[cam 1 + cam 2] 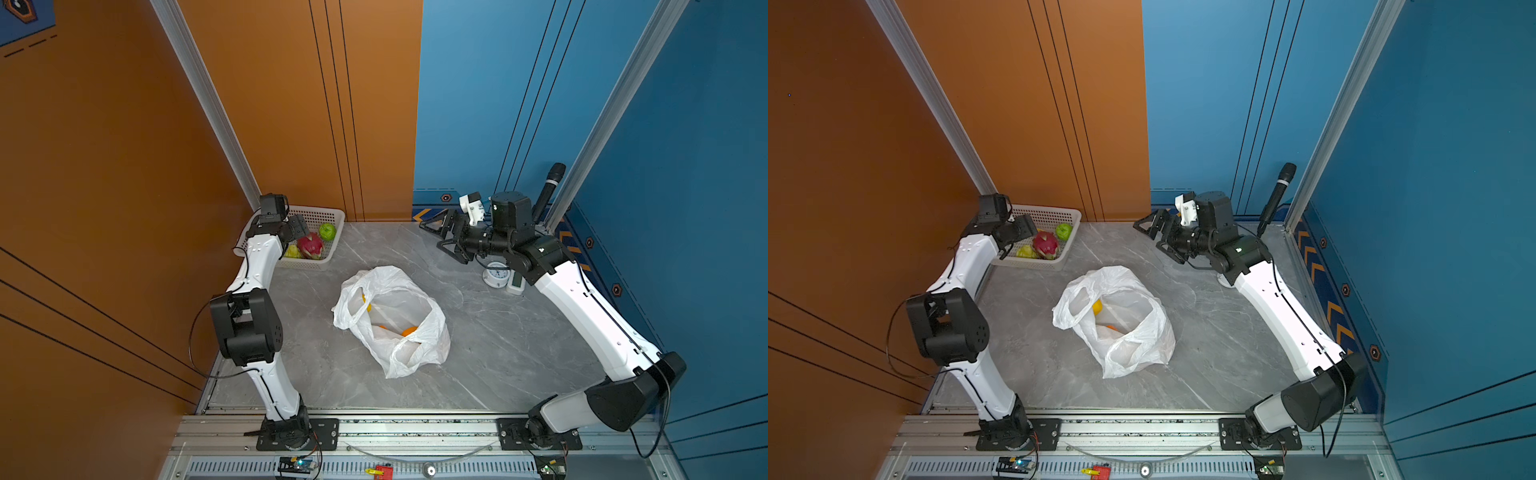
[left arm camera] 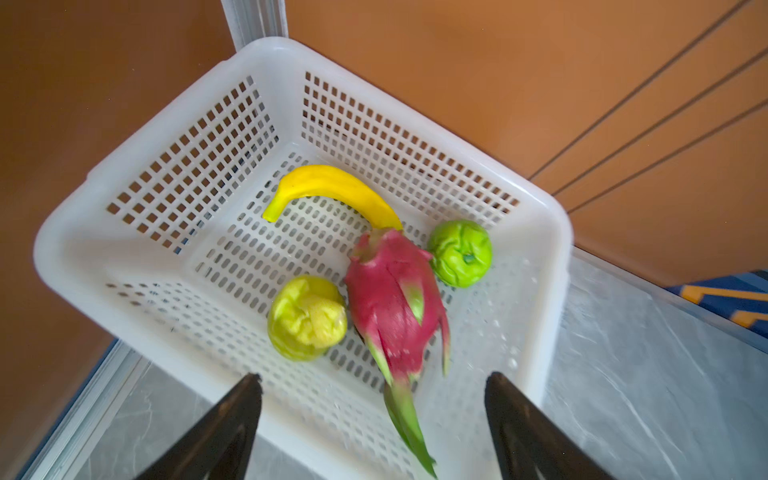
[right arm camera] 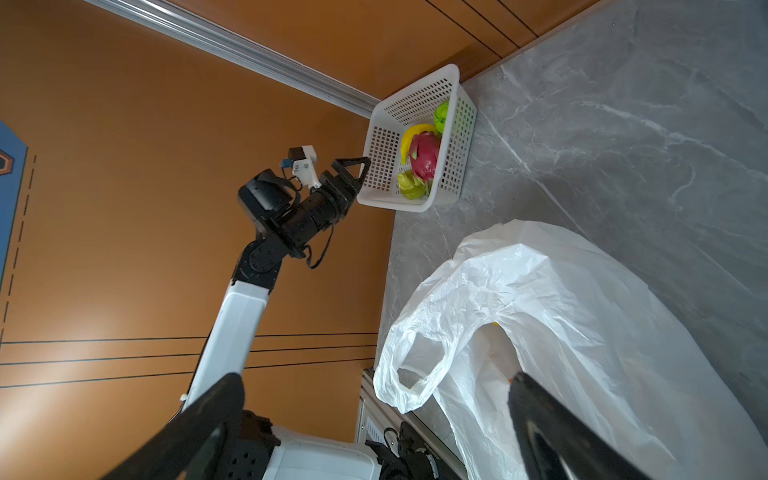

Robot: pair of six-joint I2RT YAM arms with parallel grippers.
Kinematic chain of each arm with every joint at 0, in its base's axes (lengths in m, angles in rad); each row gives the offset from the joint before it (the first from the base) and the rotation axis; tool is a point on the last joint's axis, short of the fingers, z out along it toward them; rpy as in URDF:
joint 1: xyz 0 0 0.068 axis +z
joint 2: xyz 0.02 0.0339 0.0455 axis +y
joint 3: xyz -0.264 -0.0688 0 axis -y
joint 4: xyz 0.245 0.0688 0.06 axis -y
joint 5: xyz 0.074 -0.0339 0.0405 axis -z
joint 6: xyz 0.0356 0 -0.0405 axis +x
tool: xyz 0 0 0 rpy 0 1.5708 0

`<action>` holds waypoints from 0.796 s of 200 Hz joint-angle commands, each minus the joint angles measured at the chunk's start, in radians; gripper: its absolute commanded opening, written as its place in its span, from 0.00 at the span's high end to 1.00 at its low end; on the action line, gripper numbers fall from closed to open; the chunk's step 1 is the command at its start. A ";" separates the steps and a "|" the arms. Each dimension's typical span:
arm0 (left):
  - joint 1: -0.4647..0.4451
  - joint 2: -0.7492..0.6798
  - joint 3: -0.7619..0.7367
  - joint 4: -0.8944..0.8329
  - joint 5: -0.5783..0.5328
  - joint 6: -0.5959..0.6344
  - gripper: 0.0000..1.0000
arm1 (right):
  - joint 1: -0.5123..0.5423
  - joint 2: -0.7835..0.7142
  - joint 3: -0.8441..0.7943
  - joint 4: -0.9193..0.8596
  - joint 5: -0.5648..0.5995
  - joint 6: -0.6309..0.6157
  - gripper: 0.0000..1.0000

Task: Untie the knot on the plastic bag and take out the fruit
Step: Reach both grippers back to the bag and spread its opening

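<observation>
While the plastic bag lies open in the middle of the tabletop with an orange fruit and a yellow fruit inside, the left gripper hangs over the white basket, fingers apart and empty. In the basket lie the dragon fruit, green fruit, yellow-green fruit and banana. The right gripper, fingers wide apart, holds nothing.

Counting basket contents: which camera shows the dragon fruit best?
Left wrist view: the dragon fruit lies large, unblocked in the basket. Both top views and the right wrist view show it small, far off.
</observation>
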 commanded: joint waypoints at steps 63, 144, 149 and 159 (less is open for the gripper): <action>-0.243 -0.476 -0.253 -0.170 0.052 -0.075 0.16 | 0.136 -0.127 -0.194 0.043 0.241 -0.062 0.20; -0.494 -0.664 -0.351 -0.585 0.132 -0.055 0.15 | 0.327 -0.073 -0.299 0.071 0.329 -0.137 0.46; -0.501 -0.669 -0.370 -0.590 0.124 -0.056 0.15 | 0.334 -0.060 -0.300 0.075 0.333 -0.142 0.47; -0.508 -0.673 -0.400 -0.590 0.105 -0.069 0.15 | 0.354 -0.030 -0.296 0.076 0.343 -0.157 0.48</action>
